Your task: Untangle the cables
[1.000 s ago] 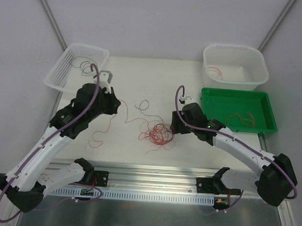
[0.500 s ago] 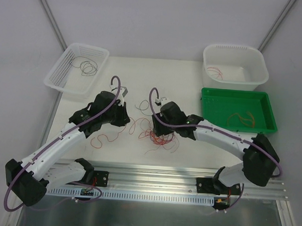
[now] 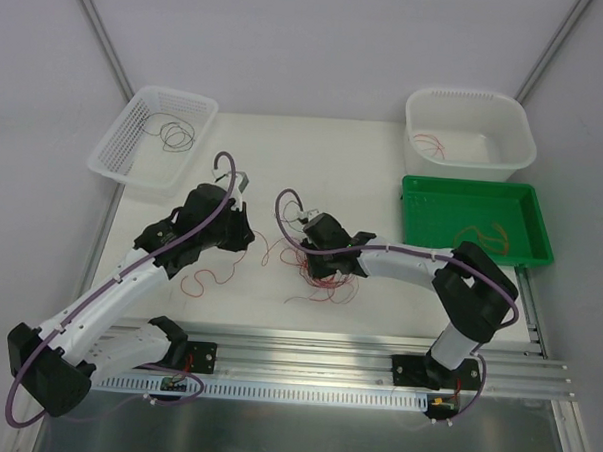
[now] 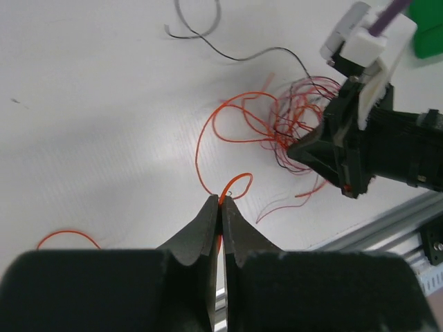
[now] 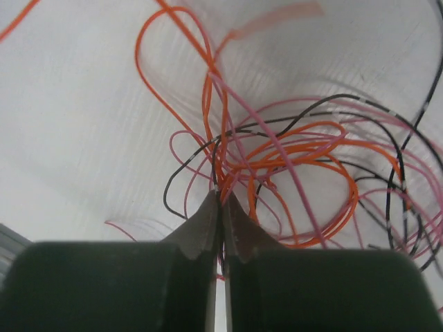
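From the top camera I judge the job partly done: a few cables lie in the green tray, in the white tub behind it and in the white basket far to its left, but the main tangle left of the tray is not yet pulled apart. On the left wrist view, my left gripper is clenched on one orange wire. On the right wrist view, my right gripper pinches orange and dark strands of the tangle; I can read no writing anywhere.

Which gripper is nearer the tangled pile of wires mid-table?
Right. The right gripper has its fingers shut inside the tangled pile of wires; the left gripper sits off to its left, pinching one orange wire loop.
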Controlling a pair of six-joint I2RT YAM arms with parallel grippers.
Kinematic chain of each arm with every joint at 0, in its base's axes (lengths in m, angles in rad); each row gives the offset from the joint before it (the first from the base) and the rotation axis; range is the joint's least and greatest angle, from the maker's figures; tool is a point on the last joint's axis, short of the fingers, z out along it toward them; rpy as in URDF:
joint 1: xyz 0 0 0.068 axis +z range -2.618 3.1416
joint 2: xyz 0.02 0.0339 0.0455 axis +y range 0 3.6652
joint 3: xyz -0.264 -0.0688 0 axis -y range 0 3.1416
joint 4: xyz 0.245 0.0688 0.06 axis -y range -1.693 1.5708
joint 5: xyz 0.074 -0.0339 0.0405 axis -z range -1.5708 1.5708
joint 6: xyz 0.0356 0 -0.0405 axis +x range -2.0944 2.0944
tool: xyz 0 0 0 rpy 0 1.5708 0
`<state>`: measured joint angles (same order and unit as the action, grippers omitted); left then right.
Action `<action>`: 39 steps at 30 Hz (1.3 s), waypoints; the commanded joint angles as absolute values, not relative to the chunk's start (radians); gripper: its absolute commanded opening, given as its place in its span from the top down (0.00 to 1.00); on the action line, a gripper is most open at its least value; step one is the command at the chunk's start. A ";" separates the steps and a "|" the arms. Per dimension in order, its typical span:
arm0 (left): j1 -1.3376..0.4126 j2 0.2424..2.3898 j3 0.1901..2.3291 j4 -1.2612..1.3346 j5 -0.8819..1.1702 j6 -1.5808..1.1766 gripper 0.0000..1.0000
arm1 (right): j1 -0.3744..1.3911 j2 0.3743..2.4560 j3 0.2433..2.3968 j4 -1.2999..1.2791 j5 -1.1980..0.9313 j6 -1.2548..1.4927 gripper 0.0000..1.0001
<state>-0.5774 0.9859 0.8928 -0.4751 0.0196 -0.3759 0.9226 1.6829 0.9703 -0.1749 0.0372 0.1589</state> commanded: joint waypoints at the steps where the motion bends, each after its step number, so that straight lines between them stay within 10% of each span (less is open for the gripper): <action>1: -0.549 0.956 0.887 -0.481 -0.114 -0.399 1.00 | 0.927 1.609 0.969 -0.190 0.075 0.152 0.99; 20: -0.065 1.005 0.669 -0.433 -0.155 -0.770 1.00 | 0.704 0.787 1.046 -0.503 0.190 -0.018 0.99; 32: 0.087 0.968 0.603 -0.331 0.072 -0.775 1.00 | 0.666 0.790 0.977 -0.419 0.062 0.044 0.99; 39: 0.016 1.046 0.710 -0.310 0.492 -0.596 0.58 | 0.673 0.939 1.052 -0.358 -0.201 0.041 0.99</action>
